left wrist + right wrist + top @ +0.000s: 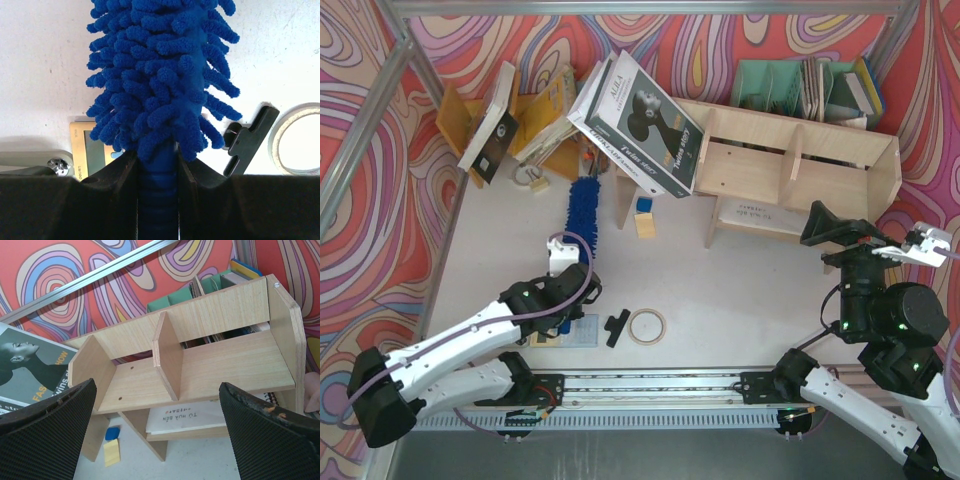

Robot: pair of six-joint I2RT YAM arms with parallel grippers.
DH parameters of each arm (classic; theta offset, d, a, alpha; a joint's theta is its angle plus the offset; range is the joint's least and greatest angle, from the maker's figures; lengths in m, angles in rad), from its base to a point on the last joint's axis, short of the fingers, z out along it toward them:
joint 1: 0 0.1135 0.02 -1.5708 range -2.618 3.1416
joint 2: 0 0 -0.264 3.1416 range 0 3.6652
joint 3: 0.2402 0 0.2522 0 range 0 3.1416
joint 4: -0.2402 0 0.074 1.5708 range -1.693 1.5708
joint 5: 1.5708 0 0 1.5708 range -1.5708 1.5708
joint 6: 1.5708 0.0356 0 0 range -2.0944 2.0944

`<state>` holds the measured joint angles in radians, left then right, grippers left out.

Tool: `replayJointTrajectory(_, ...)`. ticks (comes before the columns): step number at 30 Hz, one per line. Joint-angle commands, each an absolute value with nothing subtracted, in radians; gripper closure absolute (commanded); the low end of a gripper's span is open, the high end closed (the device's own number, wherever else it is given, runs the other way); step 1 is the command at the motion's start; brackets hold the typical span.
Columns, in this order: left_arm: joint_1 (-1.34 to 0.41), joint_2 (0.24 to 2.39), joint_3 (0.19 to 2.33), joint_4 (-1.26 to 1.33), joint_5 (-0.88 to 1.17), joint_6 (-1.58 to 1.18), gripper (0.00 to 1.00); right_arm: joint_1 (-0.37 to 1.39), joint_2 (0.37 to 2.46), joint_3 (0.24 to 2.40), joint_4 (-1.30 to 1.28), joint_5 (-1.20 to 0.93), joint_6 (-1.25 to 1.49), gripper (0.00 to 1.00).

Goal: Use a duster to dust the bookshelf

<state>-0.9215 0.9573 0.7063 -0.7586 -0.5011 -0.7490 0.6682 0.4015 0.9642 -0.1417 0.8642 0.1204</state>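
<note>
1. Above the counter, in the top external view, my left gripper (pixel 568 262) is clamped on the handle end of the duster (pixel 584 205). The blue head points away from me, left of the bookshelf (pixel 790 160) and apart from it. My right gripper (pixel 835 232) hangs spread wide and empty before the shelf's right end. A magazine (pixel 645 125) leans on the shelf's left end.
2. The left wrist view confirms the grip. Both fingers pinch the ribbed dark handle just below the fluffy head. A black clip (pixel 247 137) and a tape roll (pixel 300 140) lie beneath. The bookshelf is absent from this view.
3. The right wrist view shows what the others do not. The upper compartments are bare either side of an upright divider (pixel 167 357), and papers (pixel 192 421) lie on the lower tier. The duster is absent here.
4. I judge the grasp done and the sweep not begun. The next move calls for carrying the head right, onto the upper tier, clear of the leaning magazine.
</note>
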Motion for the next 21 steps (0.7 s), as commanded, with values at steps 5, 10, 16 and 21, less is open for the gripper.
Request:
replayJointTrajectory(5,-0.922,1.007,0.679,-0.686,-0.464,-0.763,1.0,0.67,0.406,0.956,-0.138,0.882,0.118,0.01)
replayJointTrajectory(10,-0.923,1.013,0.662,-0.666,-0.437,-0.788,1.0,0.67,0.403,0.954,-0.137,0.885,0.114,0.01)
replayJointTrajectory(16,-0.922,0.896,0.682,-0.742,-0.549,-0.846,1.0,0.67,0.403,0.952,-0.129,0.885,0.106,0.01)
replayJointTrajectory(21,-0.923,0.767,0.761,-0.765,-0.581,-0.789,1.0,0.67,0.413,0.954,-0.112,0.881,0.093,0.01)
